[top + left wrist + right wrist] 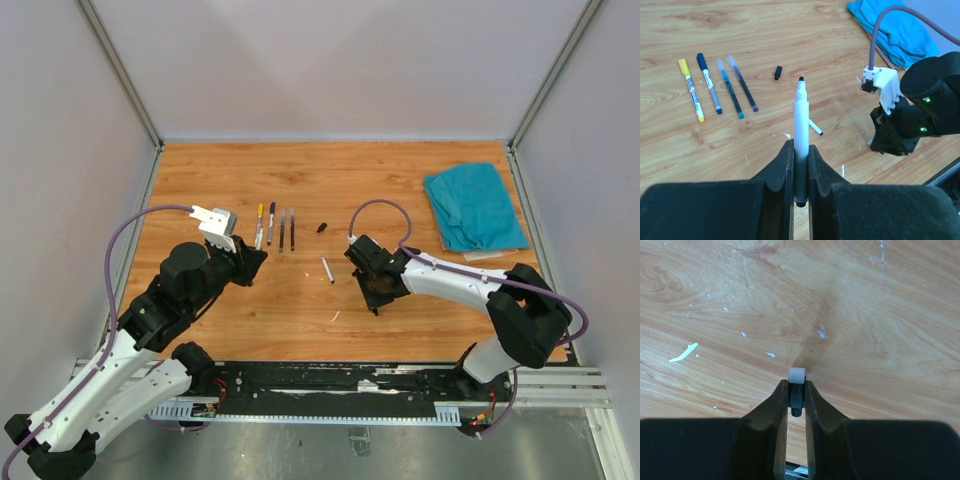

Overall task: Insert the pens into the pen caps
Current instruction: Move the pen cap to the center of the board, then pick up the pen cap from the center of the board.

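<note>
While four plastic pens [709, 85] lie capped toward the far-left corner, your left claw [800, 150] clamps a smooth white pen [801, 112], tip bare; a stubby black cap [777, 73] and second bare pen [815, 127] lie midway between side edges; your right claw [796, 390] pinches a pale-ended cap [797, 376]; two cappings seem left.

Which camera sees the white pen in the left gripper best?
The left wrist view: the white pen stands central, clamped in the left gripper, black tip showing. From the top I can only partly make it out; the right wrist view misses it.
</note>
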You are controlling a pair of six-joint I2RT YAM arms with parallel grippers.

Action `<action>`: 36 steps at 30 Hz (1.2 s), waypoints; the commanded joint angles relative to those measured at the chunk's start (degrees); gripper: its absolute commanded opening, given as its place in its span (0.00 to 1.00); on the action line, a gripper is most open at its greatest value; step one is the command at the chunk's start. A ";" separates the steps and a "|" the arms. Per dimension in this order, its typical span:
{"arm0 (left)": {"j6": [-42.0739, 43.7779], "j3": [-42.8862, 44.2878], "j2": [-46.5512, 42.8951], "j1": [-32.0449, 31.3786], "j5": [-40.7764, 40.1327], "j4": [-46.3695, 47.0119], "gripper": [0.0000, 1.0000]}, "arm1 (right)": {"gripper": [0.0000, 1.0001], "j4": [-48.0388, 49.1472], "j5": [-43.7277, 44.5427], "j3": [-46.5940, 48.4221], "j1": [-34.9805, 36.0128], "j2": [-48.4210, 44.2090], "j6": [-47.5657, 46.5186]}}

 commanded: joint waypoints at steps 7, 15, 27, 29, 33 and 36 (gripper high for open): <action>1.21 -0.11 -0.18 0.27 0.59 1.29 0.01 | 0.28 -5.52 2.89 2.79 1.46 3.65 0.71; 1.24 -0.13 -0.18 0.27 0.50 1.28 0.00 | 0.32 -6.26 2.44 2.76 1.46 4.00 1.72; 1.21 -0.10 -0.57 0.27 0.32 1.20 0.00 | 0.27 -4.51 -0.03 2.55 1.46 5.85 0.43; 1.17 -0.17 -0.53 0.27 0.40 1.34 0.01 | 0.26 -4.04 -0.54 2.60 1.48 6.35 0.23; 1.12 -0.16 -0.62 0.27 0.48 1.26 0.00 | 0.22 -4.01 -0.78 3.02 1.45 7.19 0.13; 1.12 -0.25 -0.71 0.27 0.42 1.26 0.00 | 0.18 -4.85 -0.44 2.94 1.48 7.41 0.28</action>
